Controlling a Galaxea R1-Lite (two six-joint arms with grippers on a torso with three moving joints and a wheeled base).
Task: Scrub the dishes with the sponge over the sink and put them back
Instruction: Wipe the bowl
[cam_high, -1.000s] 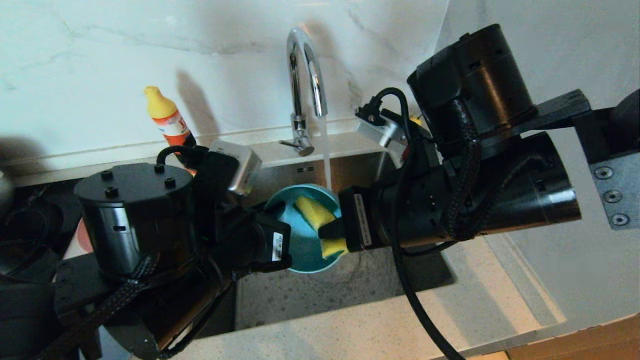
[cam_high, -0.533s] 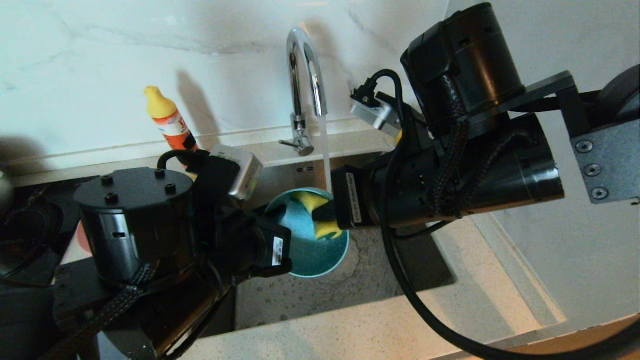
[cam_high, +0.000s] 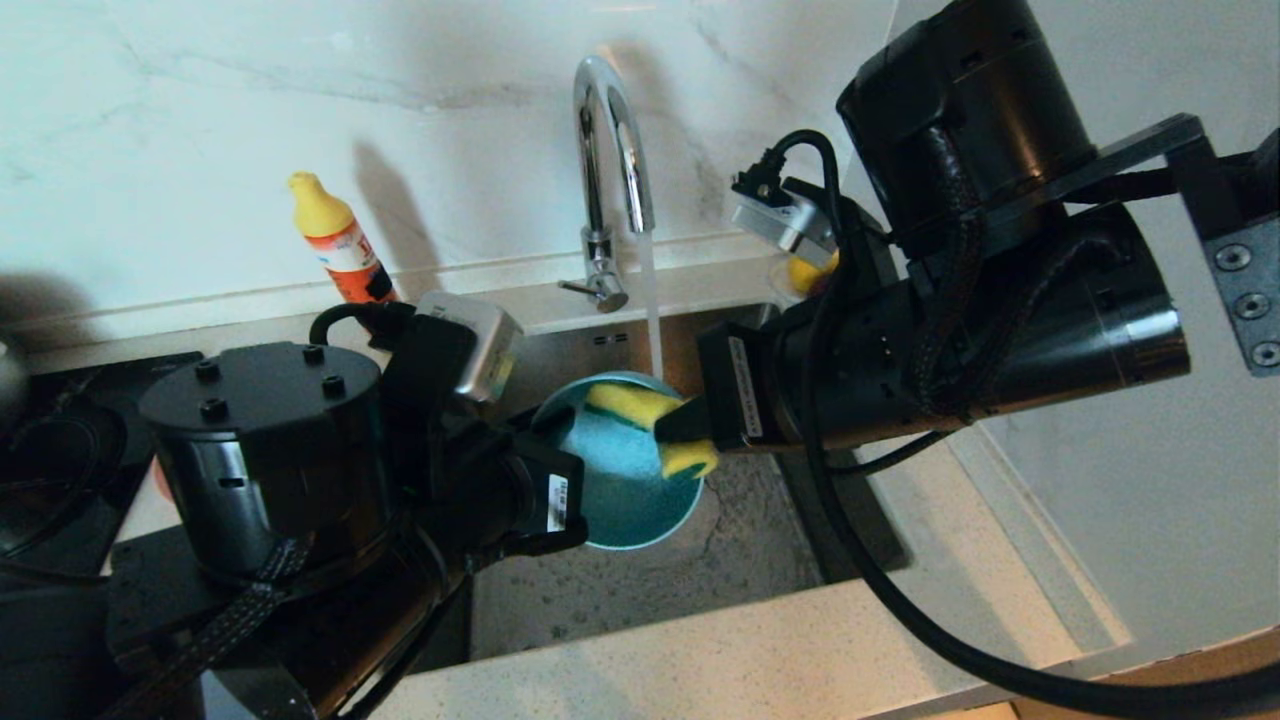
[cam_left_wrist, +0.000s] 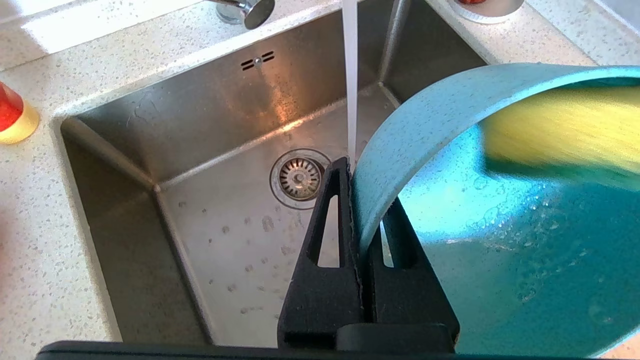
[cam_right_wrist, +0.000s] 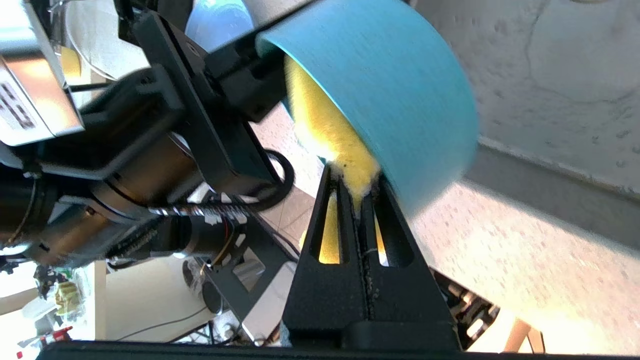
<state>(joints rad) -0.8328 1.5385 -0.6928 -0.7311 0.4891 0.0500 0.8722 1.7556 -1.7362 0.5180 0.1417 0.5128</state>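
Marble-look wall behind, pale speckled counter around the sink (cam_high: 760, 560), chrome tap (cam_high: 610, 150) running a thin stream into the basin; an orange bottle (cam_high: 340, 245) stands on the ledge at the back left. We note the left gripper (cam_left_wrist: 362, 210) pinched tight on the rim of the teal bowl (cam_high: 625, 490), which it holds tilted on edge above the basin, near the falling water. The right gripper (cam_right_wrist: 357, 195) is squeezed hard on the yellow sponge (cam_high: 645, 410), whose free end lies inside the bowl against its inner face; in the left wrist view droplets speckle the wet interior. We judge the bowl's scrub to be mid-way: sponge in contact, bowl not yet returned. Of the plates, only a pale blue disc (cam_right_wrist: 217, 20) shows behind the left arm in the right wrist view, and we cannot tell whether either plate has been washed. Putting the bowl back remains.
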